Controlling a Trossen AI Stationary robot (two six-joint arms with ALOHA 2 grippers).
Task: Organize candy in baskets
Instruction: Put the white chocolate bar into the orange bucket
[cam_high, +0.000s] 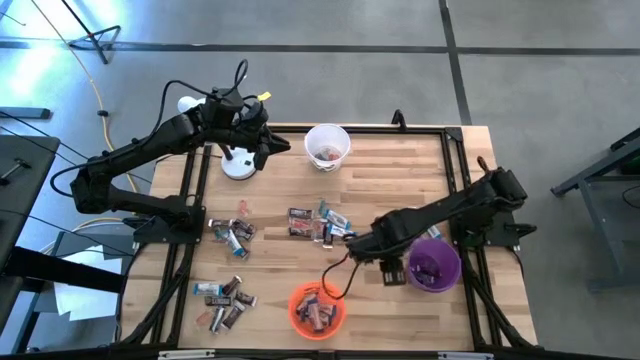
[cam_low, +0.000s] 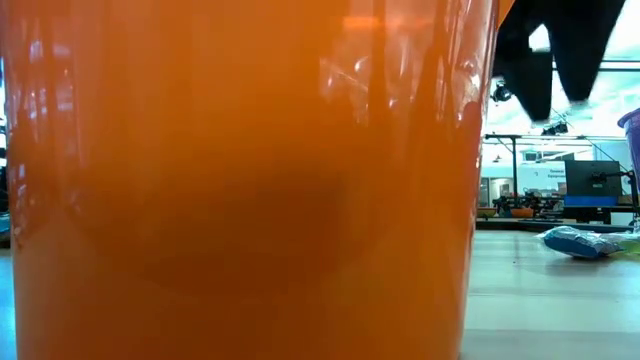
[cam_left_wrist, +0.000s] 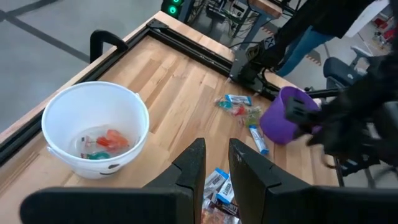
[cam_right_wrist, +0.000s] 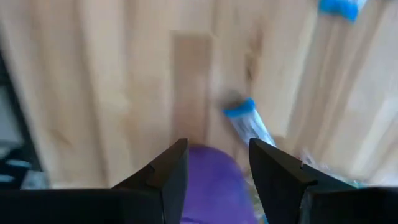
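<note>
Three baskets stand on the wooden table: white (cam_high: 327, 145) at the far middle, orange (cam_high: 317, 310) at the near edge, and purple (cam_high: 435, 265) at the near right, each with candy in it. Loose candy lies in heaps (cam_high: 320, 225), (cam_high: 230, 232), (cam_high: 225, 295). My right gripper (cam_high: 390, 262) points down, open, just left of the purple basket, whose rim (cam_right_wrist: 211, 168) shows between its fingers; a blue-silver bar (cam_right_wrist: 249, 121) lies below. My left gripper (cam_left_wrist: 214, 168) hovers at the far left by the lamp, fingers nearly together with nothing between them.
A white desk lamp (cam_high: 238, 165) stands under my left arm at the far left. A black frame rail (cam_high: 455, 160) runs around the table top. In the low view the orange basket (cam_low: 250, 180) fills most of the picture; a blue candy (cam_low: 580, 241) lies to its right.
</note>
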